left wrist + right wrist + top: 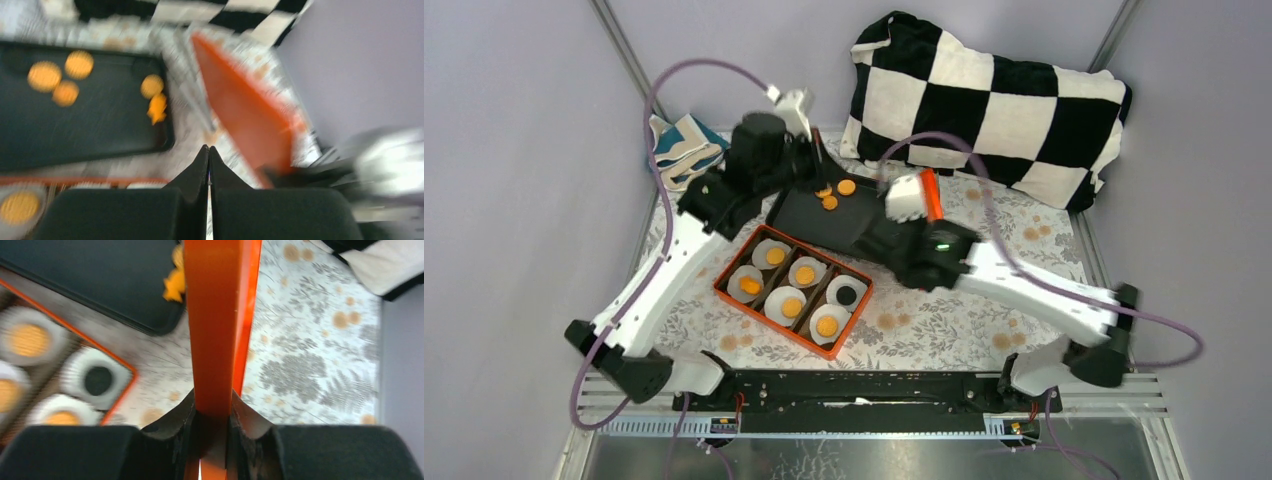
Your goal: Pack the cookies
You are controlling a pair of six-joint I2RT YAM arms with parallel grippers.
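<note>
While R claw clamps a flat orange piece, L claw clenched empty, cookies loose on black tray.

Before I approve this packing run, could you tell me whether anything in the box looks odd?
One liner, in the box's rightmost cell in the top view, shows a dark centre, while the other five hold orange cookies. Whether it is empty or holds something dark, I cannot tell.
</note>
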